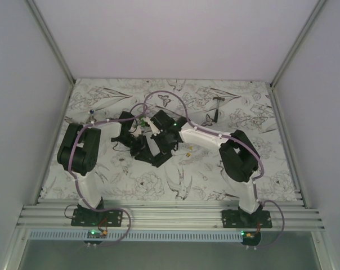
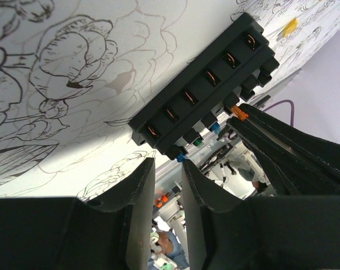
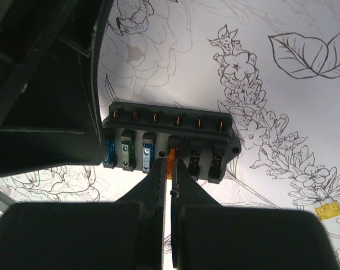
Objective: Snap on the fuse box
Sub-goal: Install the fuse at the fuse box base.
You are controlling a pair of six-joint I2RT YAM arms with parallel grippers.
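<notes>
The fuse box is a black oblong with copper clips along its top edge, and it rests on the flower-print table. Blue and green fuses fill its three left slots. My right gripper is shut on a thin orange fuse, whose top sits at the mouth of the fourth slot. My left gripper is part open by the box's left end, with a narrow gap between its fingertips. In the top view both grippers meet over the fuse box, which is mostly hidden.
A small yellow fuse lies loose on the table to the right of the box. A green plastic piece sits behind the left wrist. A dark hammer-shaped tool lies at the back right. Frame walls bound the table.
</notes>
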